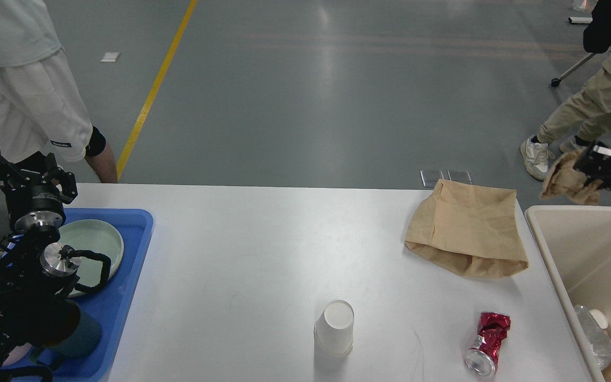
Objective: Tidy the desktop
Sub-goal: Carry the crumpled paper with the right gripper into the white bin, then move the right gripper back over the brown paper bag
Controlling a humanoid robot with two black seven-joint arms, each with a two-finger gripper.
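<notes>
Three loose items lie on the white table (242,249): a paper bag (467,228), an upturned paper cup (334,326) and a crushed red can (488,344). The right pincer (584,178) is clamped on crumpled brown paper (565,183) at the far rim of the beige bin (555,249); released there, the paper could fall outside. The left pincer (19,170) hangs spread and empty above the blue tray (125,297). The light cup may topple and the can roll. No writing is legible.
</notes>
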